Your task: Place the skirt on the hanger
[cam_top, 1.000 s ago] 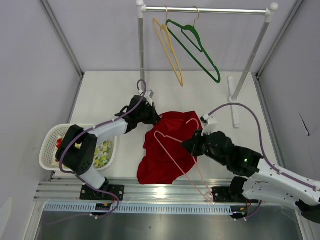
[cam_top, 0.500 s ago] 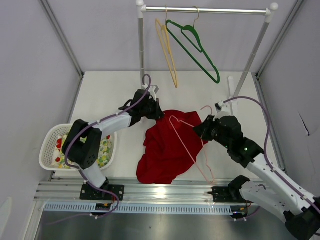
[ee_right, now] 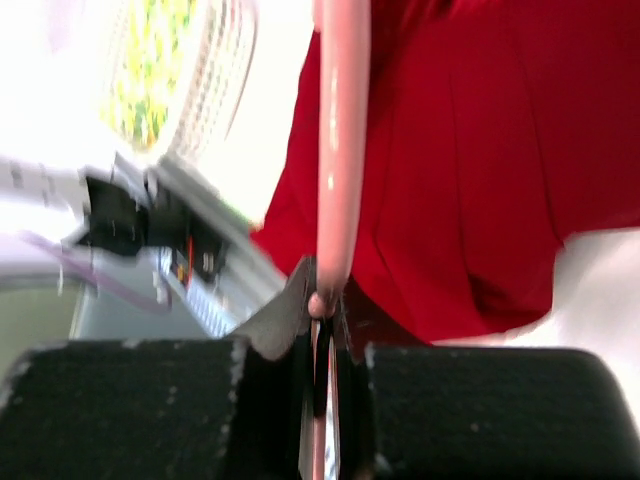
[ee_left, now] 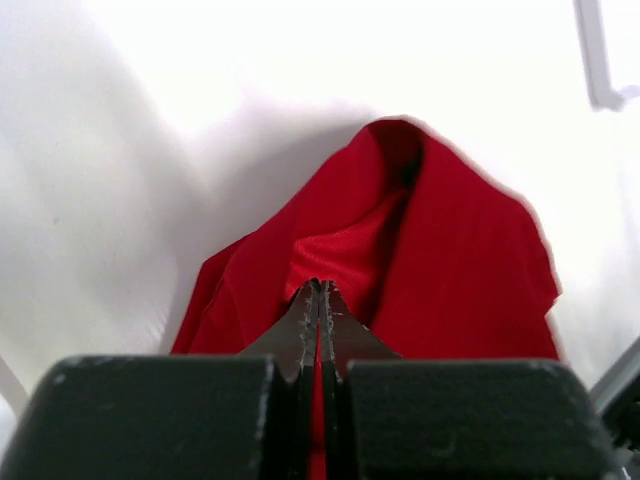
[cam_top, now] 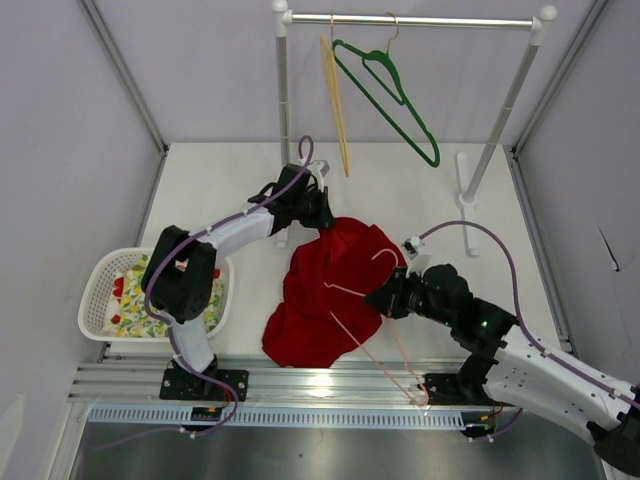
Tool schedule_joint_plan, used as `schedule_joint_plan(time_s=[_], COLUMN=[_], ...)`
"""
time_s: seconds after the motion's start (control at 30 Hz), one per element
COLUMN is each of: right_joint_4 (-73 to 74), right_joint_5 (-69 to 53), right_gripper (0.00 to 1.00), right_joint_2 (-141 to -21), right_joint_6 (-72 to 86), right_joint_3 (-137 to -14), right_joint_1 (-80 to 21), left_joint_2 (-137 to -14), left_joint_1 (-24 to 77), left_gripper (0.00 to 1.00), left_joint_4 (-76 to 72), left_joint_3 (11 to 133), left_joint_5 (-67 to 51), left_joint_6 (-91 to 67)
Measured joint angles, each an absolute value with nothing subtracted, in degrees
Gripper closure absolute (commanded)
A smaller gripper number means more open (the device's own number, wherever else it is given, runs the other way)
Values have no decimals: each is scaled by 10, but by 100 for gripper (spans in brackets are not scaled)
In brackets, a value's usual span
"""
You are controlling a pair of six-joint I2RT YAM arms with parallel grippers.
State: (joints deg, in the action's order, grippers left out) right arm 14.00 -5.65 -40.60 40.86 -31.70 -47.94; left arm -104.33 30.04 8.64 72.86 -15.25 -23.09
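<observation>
Presently, the main risk is a snag. The pale pink hanger (ee_right: 340, 150) lies across the top of the deep-red skirt (cam_top: 315, 300) with only its left shoulder tip inside the opening. Any pull by the right gripper (cam_top: 386, 297) is therefore likely to drag or bunch the fabric instead of threading it. A second risk is slip. The left gripper (ee_left: 318, 292) holds only a thin fold at the skirt's far edge, and added tension from the hanger could strip that fold out of the pinch. The thin wire could also rotate in the right gripper's grasp, since it is clamped at a single point.

The left arm reaches far forward and to the right across the table (cam_top: 220, 190). Its fingers are pressed together on the red fold, which tents up from the surface. The right arm extends forward and to the left, wrist low beside the skirt's right side, fingers closed on the hanger wire. The grasp appears to sit near the neck below the hook, though the overhead view is too cluttered to confirm this. The skirt lies crumpled at the table's centre between both arms, its near edge close to the mounting rail (cam_top: 300, 385).
</observation>
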Motion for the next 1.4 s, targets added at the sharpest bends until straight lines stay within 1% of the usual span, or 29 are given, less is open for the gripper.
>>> schedule_joint_plan(time_s=[0.17,0.3,0.4,0.47,0.63,0.87,1.17,1.23,1.4], right_joint_4=[115,105,107,109,106,132,229,242,256], right_joint_5=[15,61,86,101,115,140,202,218,253], right_gripper=[100,100,100,100,100,100,100,100,100], right_joint_2=[-439,-471,-491,-506,-539,-520,-367,-357,-373], right_joint_6=[426,433,434,434,436,435,428,425,415], right_joint_3=[-314,-317,-326,-333,-337,-343,-344,-346,-354], right_joint_1=[-573,-603,-606,-607,-616,-637,-641,-641,-639], left_joint_2=[-1051,-1051,-1040,-1019,-936,-922,-898,-886,-880], left_joint_1=[316,346,368,376,373,371,359,356,355], left_gripper=[100,100,100,100,100,100,100,100,99], left_joint_4=[142,179,186,179,146,104,91,89,91], left_joint_3=[813,880,893,871,734,593,578,578,587], left_joint_5=[-167,-166,-161,-157,-137,-126,-121,-121,-121], left_joint_6=[-214,-197,-194,-199,-221,-243,-245,-244,-243])
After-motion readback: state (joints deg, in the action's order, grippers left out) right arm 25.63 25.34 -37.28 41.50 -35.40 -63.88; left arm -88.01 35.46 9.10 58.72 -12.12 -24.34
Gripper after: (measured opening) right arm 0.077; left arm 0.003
